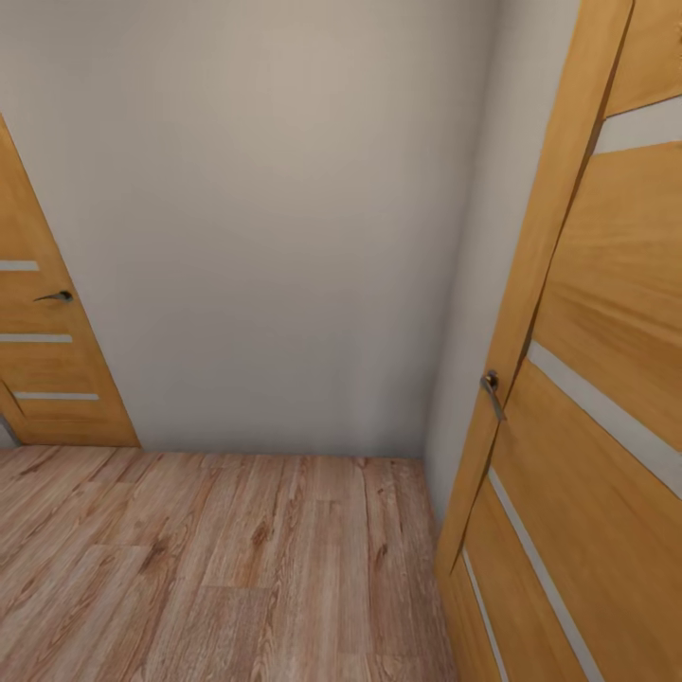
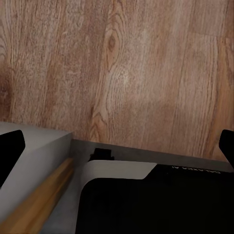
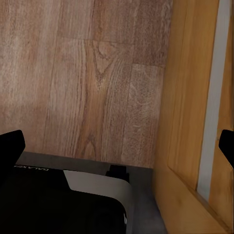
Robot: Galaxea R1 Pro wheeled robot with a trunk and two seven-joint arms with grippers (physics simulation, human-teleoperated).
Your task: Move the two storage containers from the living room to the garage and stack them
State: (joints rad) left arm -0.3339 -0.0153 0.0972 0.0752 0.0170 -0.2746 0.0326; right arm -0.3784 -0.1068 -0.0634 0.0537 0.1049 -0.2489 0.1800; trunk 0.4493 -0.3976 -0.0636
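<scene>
A pale wall stands ahead, with a wood door close on the right and another door far left. Plank flooring runs beneath. Both grippers hang wide open and empty over the planks, above the robot's base.

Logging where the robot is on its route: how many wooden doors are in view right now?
2. One door stands at the head view's left, against the pale wall. The other is close at the right, and the right wrist view catches it too. More may lie outside the views.
</scene>
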